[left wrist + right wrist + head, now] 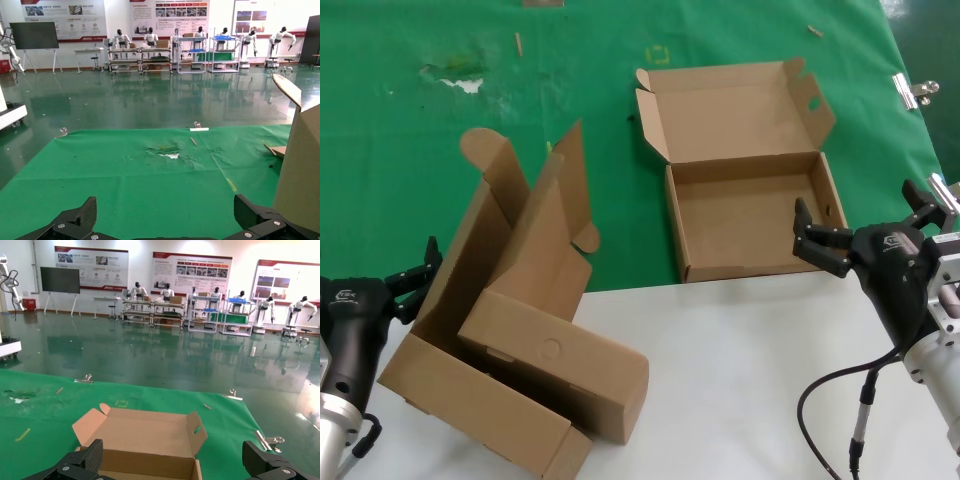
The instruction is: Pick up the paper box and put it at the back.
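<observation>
The paper box [750, 215] lies open on the green cloth [420, 150] near the cloth's front edge, with its lid [735, 110] folded back. It also shows in the right wrist view [145, 432]. My right gripper [865, 220] is open at the box's right front corner, one finger over the tray and the other outside the right wall; in the right wrist view [172, 460] it holds nothing. The small yellow square outline [659, 54] is behind the box. My left gripper [410, 280] is open and empty at the far left [165, 220].
A tall brown carton with a rounded flap [510, 250] leans over a long carton with a circle outline [555, 365] at the front left, next to my left gripper. The white tabletop [740, 380] lies in front. A metal clip [915, 90] sits at the cloth's right edge.
</observation>
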You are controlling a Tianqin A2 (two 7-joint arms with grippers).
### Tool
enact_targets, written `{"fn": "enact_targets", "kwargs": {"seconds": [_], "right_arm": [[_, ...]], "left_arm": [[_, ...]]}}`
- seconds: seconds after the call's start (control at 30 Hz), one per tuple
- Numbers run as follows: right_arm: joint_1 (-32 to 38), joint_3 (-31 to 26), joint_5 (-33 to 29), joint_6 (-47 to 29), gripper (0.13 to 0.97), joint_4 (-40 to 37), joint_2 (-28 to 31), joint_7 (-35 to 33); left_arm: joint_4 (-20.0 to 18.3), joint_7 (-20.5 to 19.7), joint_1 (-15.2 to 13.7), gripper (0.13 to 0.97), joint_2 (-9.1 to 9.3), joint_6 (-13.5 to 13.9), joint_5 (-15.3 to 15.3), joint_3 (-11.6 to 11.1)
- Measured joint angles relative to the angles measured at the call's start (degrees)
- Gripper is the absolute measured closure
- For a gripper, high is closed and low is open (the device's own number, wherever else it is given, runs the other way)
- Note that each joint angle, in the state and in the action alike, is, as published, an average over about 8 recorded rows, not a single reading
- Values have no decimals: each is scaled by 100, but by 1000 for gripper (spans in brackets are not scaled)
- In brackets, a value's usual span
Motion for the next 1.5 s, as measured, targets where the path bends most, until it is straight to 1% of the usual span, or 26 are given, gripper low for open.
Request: {"fn": "enact_targets", "kwargs": {"seconds": [1.5], "right_arm": [[0,0,0,0,129,0,0,0]], "left_arm": [[0,0,0,132,0,0,0,0]]}}
